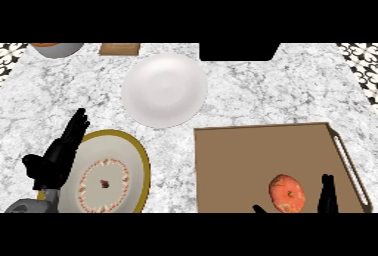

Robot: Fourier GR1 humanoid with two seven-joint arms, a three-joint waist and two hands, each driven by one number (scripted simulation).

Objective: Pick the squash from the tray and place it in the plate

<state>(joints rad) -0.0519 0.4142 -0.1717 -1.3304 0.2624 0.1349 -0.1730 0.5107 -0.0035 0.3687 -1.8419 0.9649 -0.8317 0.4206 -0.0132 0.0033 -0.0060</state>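
The brown tray (251,155) is filling the lower right of the frame, its near edge running out of the bottom of the view and its pale handle (348,165) lying along its right side. Bare marble counter (258,95) is stretching above the tray and in the strip between the tray's left edge and the gold-rimmed plate (140,165), leaving open room there. The squash (286,192), orange and rounded, is sitting on the tray low in the frame, towards the tray's right half.

The right hand (325,192) is coming up from the bottom edge with straight fingers standing just right of the squash and its thumb tip (258,209) showing lower left of it; the hand is spread open and is not closing on the squash.

The gold-rimmed plate at lower left is holding only its own ring pattern. The left hand (55,162) is resting open at the plate's left rim, fingers up. A white plate (164,90) is lying bare at upper centre, apart from the tray. Along the top edge a grey bowl (57,50) with something orange inside, a brown board (119,48) and a black object (240,51) are sitting.
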